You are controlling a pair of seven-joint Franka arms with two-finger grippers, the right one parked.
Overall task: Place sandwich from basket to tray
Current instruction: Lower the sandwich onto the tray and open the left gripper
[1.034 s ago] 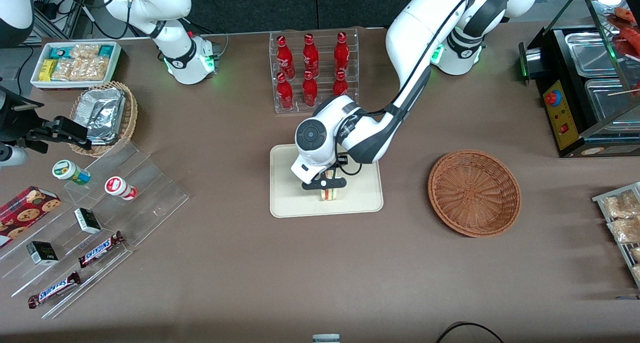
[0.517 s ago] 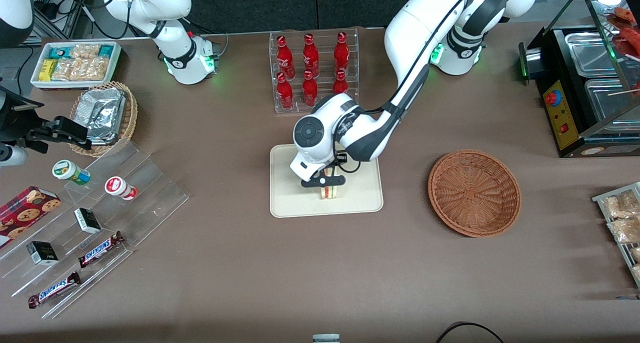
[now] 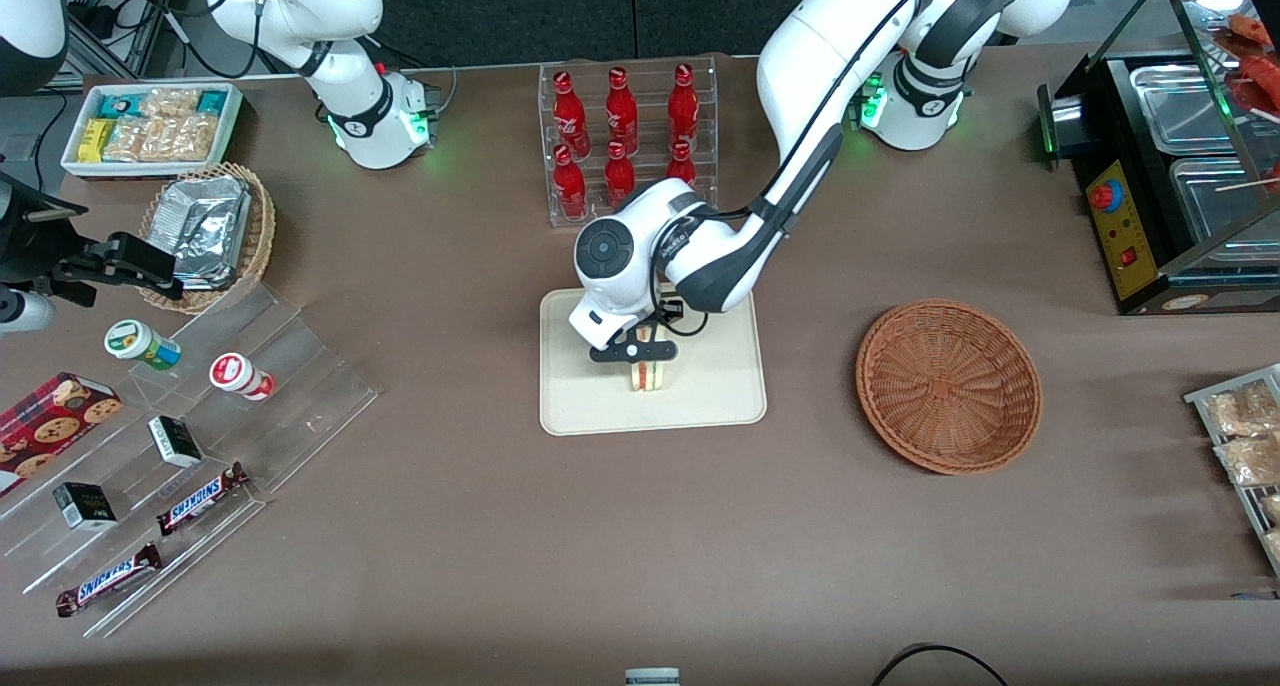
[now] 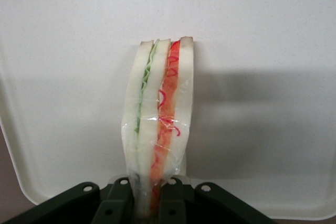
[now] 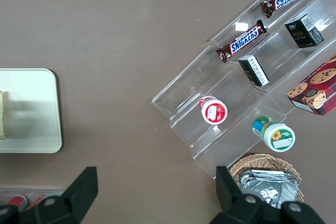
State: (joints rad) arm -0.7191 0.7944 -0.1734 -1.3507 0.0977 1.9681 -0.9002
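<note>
Shifted toward parked arm's end; end effector (image 3: 647,358) clamped on sandwich (image 4: 159,124); over tray (image 3: 720,406)

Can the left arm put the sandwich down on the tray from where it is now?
Probably yes: the pincer holds the sandwich directly over bare tray surface, and nothing lies below it.

Our left arm reaches out from its base with the elbow bent and the wrist turned down, and its tool (image 3: 648,358) points downward, both fingers (image 4: 118,203) pressed against the upright sandwich (image 4: 160,116).
</note>
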